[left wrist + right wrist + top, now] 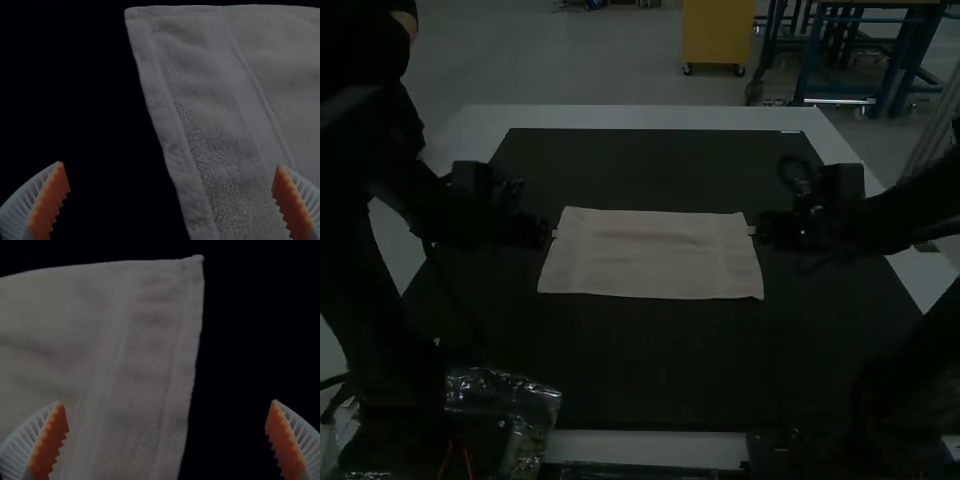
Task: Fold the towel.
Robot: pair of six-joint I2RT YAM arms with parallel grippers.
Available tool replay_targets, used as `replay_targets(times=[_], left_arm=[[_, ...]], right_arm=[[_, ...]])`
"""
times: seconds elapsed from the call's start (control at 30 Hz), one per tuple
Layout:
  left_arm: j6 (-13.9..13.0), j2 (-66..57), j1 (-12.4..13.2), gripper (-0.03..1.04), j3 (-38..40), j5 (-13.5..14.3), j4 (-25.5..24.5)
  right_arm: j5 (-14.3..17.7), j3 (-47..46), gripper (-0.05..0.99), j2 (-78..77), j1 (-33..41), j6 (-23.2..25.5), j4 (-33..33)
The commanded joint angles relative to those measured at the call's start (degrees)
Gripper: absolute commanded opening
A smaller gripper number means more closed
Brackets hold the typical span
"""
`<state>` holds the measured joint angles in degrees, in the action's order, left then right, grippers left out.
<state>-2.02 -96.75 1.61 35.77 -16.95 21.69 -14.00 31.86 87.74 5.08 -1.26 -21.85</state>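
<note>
So the towel (650, 265) is lying flat on the table (650, 370), a bit rippled, with the left claw (554, 234) and right claw (752, 231) at opposite ends (fingers wide apart on both, fwiw).

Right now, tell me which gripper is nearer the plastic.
Left. The left gripper is beyond the plastic, by the towel's left edge; the right gripper is farther off, by its right edge.

Your towel (650, 270) on the mat (650, 370), atop the bench (640, 117)
You have the left end effector (551, 234) at its left edge, right end effector (754, 231) at its right, plastic bag (525, 392) near left.
</note>
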Motion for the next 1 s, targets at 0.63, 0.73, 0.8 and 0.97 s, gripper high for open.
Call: replay_targets(times=[0.63,0.73,0.8,0.97], left_arm=[[0.44,-12.59,-0.46,0.95,12.04,-0.28,0.81],[0.44,-13.20,-0.90,0.95,12.66,-0.28,0.72],[0.44,-13.47,-1.34,0.95,13.10,-0.28,0.81],[0.53,-14.43,-2.13,0.95,14.24,-0.28,0.37]], right_arm=[[-0.50,12.70,0.90,18.52,3.00,0.73,-6.19],[-0.50,13.85,0.90,20.27,3.00,0.73,-6.45],[-0.50,14.64,0.90,21.24,3.00,0.73,-6.72],[-0.50,17.01,0.90,24.40,3.09,0.73,-6.81]])
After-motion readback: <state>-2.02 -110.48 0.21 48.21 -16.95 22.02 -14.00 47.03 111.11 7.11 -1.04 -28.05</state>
